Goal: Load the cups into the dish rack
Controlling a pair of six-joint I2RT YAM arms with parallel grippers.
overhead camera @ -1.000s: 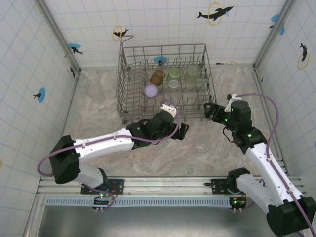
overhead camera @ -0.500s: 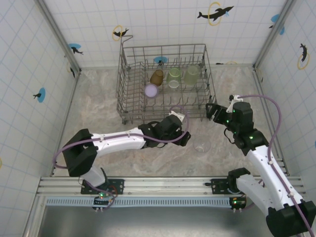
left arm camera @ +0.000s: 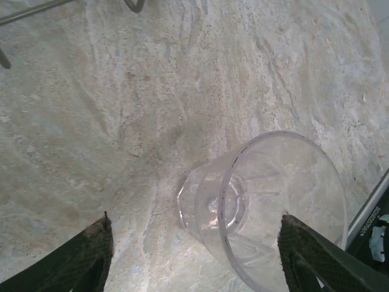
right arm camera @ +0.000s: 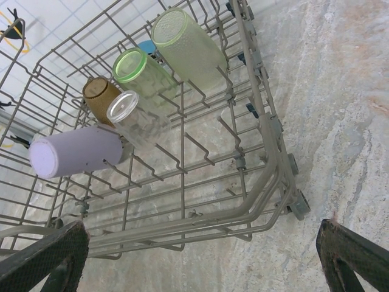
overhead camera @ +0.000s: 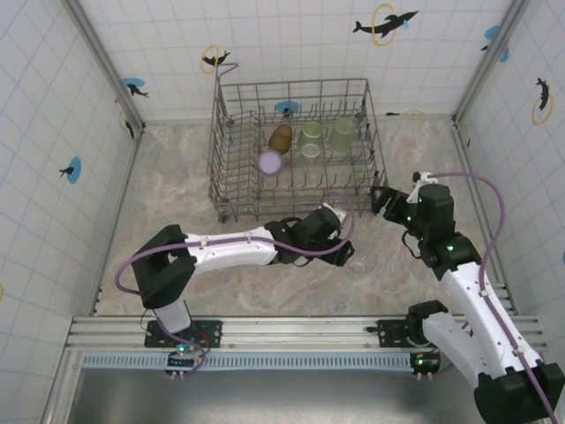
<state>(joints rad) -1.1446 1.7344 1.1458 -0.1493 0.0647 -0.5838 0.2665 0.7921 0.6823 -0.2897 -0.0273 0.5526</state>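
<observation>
A clear cup [overhead camera: 360,261] stands on the stone table in front of the dish rack [overhead camera: 214,168]. My left gripper [overhead camera: 346,250] reaches it from the left. In the left wrist view the clear cup [left arm camera: 267,207] sits between the spread fingers of my left gripper [left arm camera: 196,249], nearer the right finger; the left finger is well clear of it. Lilac [right arm camera: 73,155], amber [right arm camera: 100,94], clear [right arm camera: 130,115] and two green [right arm camera: 143,70] cups lie in the dish rack [right arm camera: 267,152]. My right gripper [overhead camera: 381,201] hangs open by the rack's near right corner, nothing between its fingers.
Tiled walls [overhead camera: 53,132] close in the table on three sides. An aluminium rail [overhead camera: 291,331] with the arm bases runs along the near edge. Bare stone lies just right of the clear cup. Another clear cup stands left of the rack.
My left arm has stretched to the right along the rack's front, bringing its gripper up to the clear cup. Its jaws have narrowed somewhat. The right gripper shifted slightly right.
</observation>
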